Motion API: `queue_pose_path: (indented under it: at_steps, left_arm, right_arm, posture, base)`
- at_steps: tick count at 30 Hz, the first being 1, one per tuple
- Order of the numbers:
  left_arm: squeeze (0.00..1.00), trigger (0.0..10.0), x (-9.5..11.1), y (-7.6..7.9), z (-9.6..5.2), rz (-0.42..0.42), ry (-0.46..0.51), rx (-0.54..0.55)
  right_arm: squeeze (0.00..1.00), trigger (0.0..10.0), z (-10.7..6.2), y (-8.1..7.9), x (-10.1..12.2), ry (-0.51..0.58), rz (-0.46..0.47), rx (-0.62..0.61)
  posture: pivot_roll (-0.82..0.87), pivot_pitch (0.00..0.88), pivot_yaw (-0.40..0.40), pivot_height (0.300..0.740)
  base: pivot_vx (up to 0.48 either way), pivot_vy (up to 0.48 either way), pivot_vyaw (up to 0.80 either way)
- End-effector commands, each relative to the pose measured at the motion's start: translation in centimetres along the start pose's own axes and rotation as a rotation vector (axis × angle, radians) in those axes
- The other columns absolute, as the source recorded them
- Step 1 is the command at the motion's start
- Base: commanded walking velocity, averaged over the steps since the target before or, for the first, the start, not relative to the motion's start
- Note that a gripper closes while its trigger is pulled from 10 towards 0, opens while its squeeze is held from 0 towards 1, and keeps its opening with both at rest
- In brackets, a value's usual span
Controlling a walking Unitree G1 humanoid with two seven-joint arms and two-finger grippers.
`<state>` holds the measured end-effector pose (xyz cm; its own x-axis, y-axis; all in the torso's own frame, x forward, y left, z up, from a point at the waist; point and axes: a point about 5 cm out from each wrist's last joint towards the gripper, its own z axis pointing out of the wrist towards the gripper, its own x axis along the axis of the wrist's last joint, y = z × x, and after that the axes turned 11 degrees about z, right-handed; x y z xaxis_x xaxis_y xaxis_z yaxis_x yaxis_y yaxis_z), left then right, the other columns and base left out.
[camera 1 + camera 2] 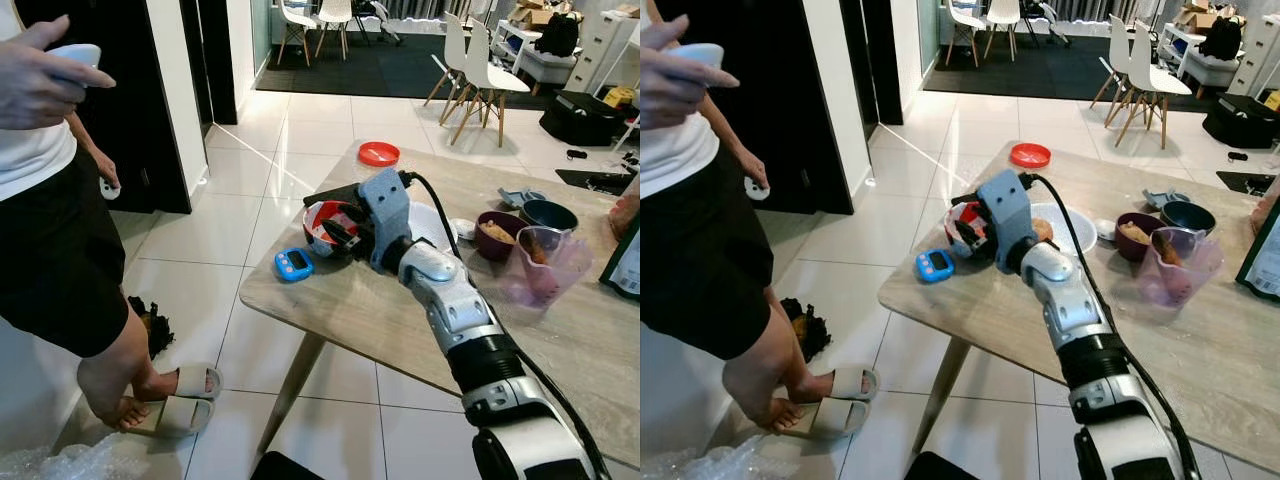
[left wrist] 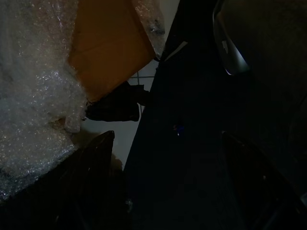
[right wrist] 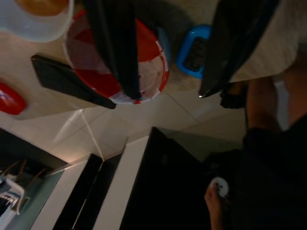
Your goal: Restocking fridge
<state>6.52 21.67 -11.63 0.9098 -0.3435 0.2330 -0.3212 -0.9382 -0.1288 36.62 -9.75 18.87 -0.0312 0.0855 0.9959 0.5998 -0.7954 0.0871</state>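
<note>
**tile_watcher:** White floor tiles everywhere, and we're looking down at a wooden worktop (image 1: 330, 300) standing in the middle of them. Our right pincer (image 1: 335, 222) is reaching out over the near-left part of it, fingers spread wide with nothing between them. It's hanging right at the red-and-white bowl (image 3: 115, 62), with one finger (image 3: 115, 43) crossing over it in the wrist view and the other (image 3: 230, 43) out past the rim.

**g1_fan:** Yep, and that bowl is sitting near the worktop's edge, just beside a little blue timer (image 1: 294, 264). We're also seeing a black flat thing (image 3: 67, 80) lying against the bowl, can't tell what it is.

**tile_watcher:** Further along we're getting a white bowl (image 1: 1075, 228), a dark red bowl of food (image 1: 495, 236), a dark blue bowl (image 1: 548, 213), a clear purple-ish jug (image 1: 545, 265) and a red lid (image 1: 379, 153) at the far edge.

**g1_fan:** Left pincer (image 2: 168, 187) is hanging in the dark by bubble wrap (image 2: 33, 96) and cardboard (image 2: 110, 43), fingers apart, holding nothing. A person (image 1: 50, 230) is standing on our left in slippers (image 1: 175, 398), holding a white controller (image 1: 75, 53).
</note>
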Motion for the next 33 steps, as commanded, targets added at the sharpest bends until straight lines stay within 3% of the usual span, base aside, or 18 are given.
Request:
queue_pose_path:
  at_steps: [1, 11, 12, 13, 14, 20, 33]
  left_arm:
    - [0.0, 10.0, 1.0, 1.9, 0.2, 0.006, 0.046, -0.058]
    - [0.0, 10.0, -0.1, 2.2, 0.1, 0.012, 0.024, -0.064]
    - [0.0, 10.0, -0.2, 2.2, 0.1, 0.012, 0.023, -0.063]
    - [0.0, 10.0, -0.2, 2.2, 0.1, 0.012, 0.023, -0.063]
    - [0.0, 10.0, -0.2, 2.2, 0.1, 0.012, 0.024, -0.062]
    - [0.0, 10.0, -0.1, 1.9, 0.1, 0.017, 0.026, -0.054]
    - [0.0, 10.0, 0.2, 2.0, 0.1, 0.015, 0.031, -0.056]
  right_arm:
    - [1.0, 10.0, 0.3, 0.1, 0.2, -0.008, -0.038, -0.014]
    - [1.0, 10.0, 1.6, 0.2, -0.7, -0.107, -0.327, -0.043]
    - [0.56, 10.0, 1.6, 0.2, -1.0, -0.126, -0.356, -0.042]
    - [0.56, 10.0, 1.7, 0.3, -1.1, -0.136, -0.373, -0.04]
    - [0.0, 10.0, 1.6, 0.5, -1.3, -0.157, -0.404, -0.044]
    - [0.0, 10.0, 1.0, 3.3, -1.6, -0.281, -0.531, -0.105]
    - [0.0, 10.0, 0.2, 5.6, -0.8, -0.401, -0.654, -0.077]
  posture:
    - [0.0, 0.0, -0.046, 0.74]
    - [0.01, 0.0, -0.056, 0.74]
    - [0.01, 0.0, -0.056, 0.74]
    - [0.01, 0.0, -0.056, 0.74]
    - [0.01, 0.0, -0.055, 0.74]
    - [0.01, 0.0, -0.056, 0.74]
    - [0.0, 0.0, -0.058, 0.74]
  base:
    - [0.0, 0.0, 0.0]
    - [0.0, 0.0, 0.0]
    - [0.0, 0.0, 0.0]
    - [0.0, 0.0, 0.0]
    - [0.0, 0.0, 0.0]
    - [0.0, 0.0, 0.0]
    - [0.0, 0.0, 0.0]
